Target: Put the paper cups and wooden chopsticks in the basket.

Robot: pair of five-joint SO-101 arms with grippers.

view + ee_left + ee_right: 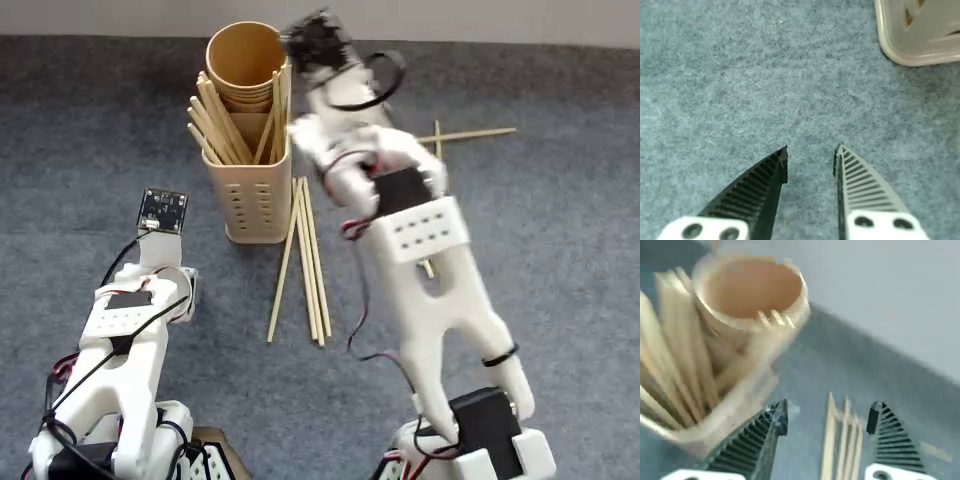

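A beige slotted basket (250, 200) stands upright on the grey carpet. Stacked paper cups (245, 60) and several wooden chopsticks (215, 125) are in it. More chopsticks (305, 255) lie loose on the carpet beside the basket, and others (470, 133) lie farther right. My right gripper (312, 50) hovers beside the basket's top, open, close to the cups (750, 290). A few chopsticks (842, 440) show in the gap of the right gripper (830, 405), untouched by either finger. My left gripper (811, 150) is open over bare carpet, short of the basket's corner (920, 40).
The right arm's white body (430, 260) stretches over the carpet and covers part of the right-hand chopsticks. The carpet ends at a pale strip (500, 20) along the back. Open carpet lies left of the basket (90, 150).
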